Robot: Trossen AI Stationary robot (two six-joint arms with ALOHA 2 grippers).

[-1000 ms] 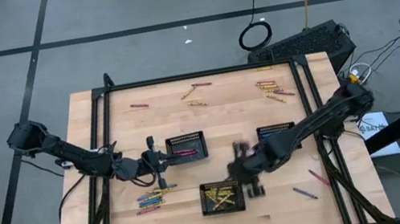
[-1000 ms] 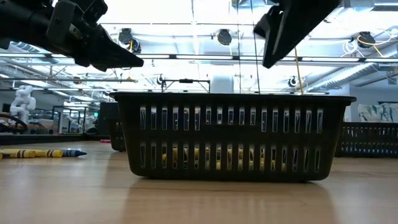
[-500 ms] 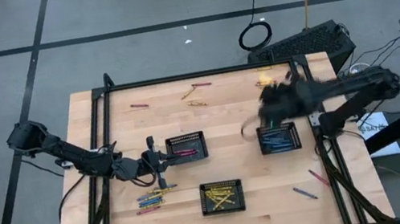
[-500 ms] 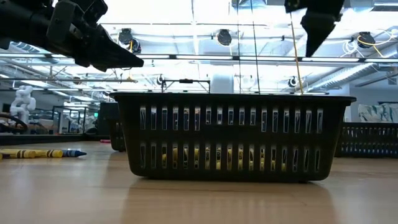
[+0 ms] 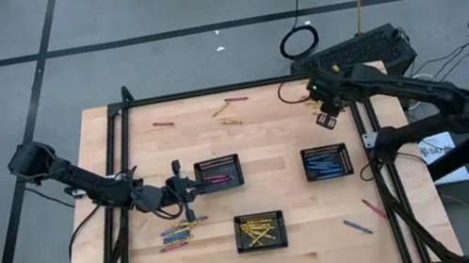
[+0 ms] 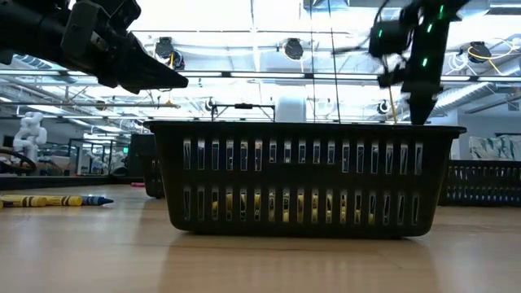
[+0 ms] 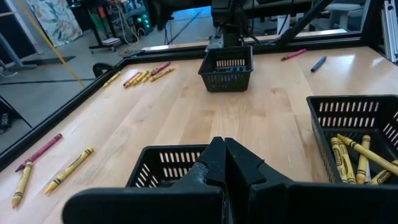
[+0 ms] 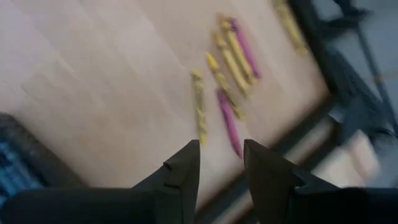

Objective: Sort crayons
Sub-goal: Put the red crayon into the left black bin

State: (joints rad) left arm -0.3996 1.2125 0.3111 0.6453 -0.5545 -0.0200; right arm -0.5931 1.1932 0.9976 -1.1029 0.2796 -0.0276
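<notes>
Loose crayons lie about the table: a blue-and-yellow heap [image 5: 180, 231] near the front left, a few [image 5: 228, 106] at the far edge, two [image 5: 364, 220] at the front right. Three black trays hold sorted ones: pink [image 5: 219, 172], blue [image 5: 327, 162] and yellow [image 5: 260, 230]. My right gripper [image 5: 326, 116] hangs open over a cluster of yellow and pink crayons [image 8: 227, 81] at the far right, fingers [image 8: 186, 168] pointing steeply down with nothing between them. My left gripper [image 5: 194, 188] is shut and empty, held level just left of the pink tray [image 7: 163, 163].
A black rail frame [image 5: 227, 89] borders the wooden table on its far, left and right sides. In the low view the yellow tray [image 6: 305, 179] fills the foreground, with a yellow and a blue crayon [image 6: 53, 199] lying to its left.
My right gripper has swung from above the yellow tray at the near middle toward the table's far right, passing over the blue tray, and now hangs over the crayon cluster there. It has tipped to point more steeply down and has rolled.
</notes>
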